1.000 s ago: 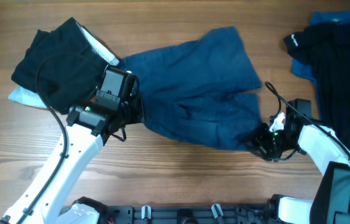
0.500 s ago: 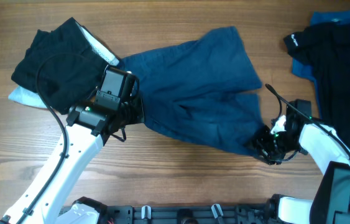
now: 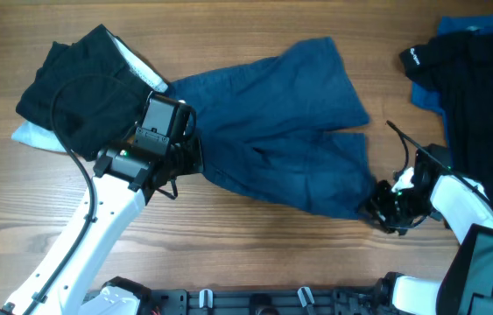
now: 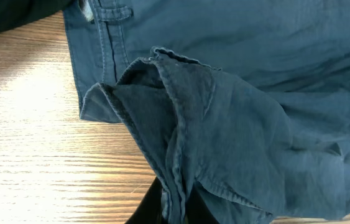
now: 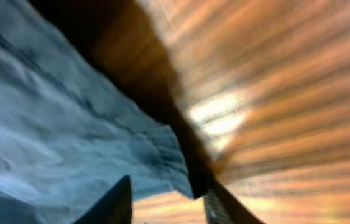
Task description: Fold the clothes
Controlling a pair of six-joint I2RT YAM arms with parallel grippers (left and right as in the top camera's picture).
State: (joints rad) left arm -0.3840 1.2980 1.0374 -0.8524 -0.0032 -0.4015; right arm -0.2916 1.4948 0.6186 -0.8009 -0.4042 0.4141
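Note:
The dark navy shorts (image 3: 281,122) lie spread across the middle of the wooden table, waistband to the left, legs to the right. My left gripper (image 3: 189,156) is shut on a bunched fold of the waistband edge. In the left wrist view that fold (image 4: 162,124) runs down between the dark fingers (image 4: 147,210). My right gripper (image 3: 376,208) sits low at the front right leg hem. In the blurred right wrist view its jaws stand apart (image 5: 168,208), with the hem corner (image 5: 162,155) just above the gap and wood showing between them.
A black garment (image 3: 75,87) lies at the back left on a pale cloth (image 3: 29,136), touching the shorts' waistband. Black garments with a white logo (image 3: 474,79) and a royal-blue cloth (image 3: 469,24) lie at the right edge, close behind my right arm.
My right gripper has slid to the right and a little toward the front, along the leg hem corner. The left gripper and the waistband have stayed still.

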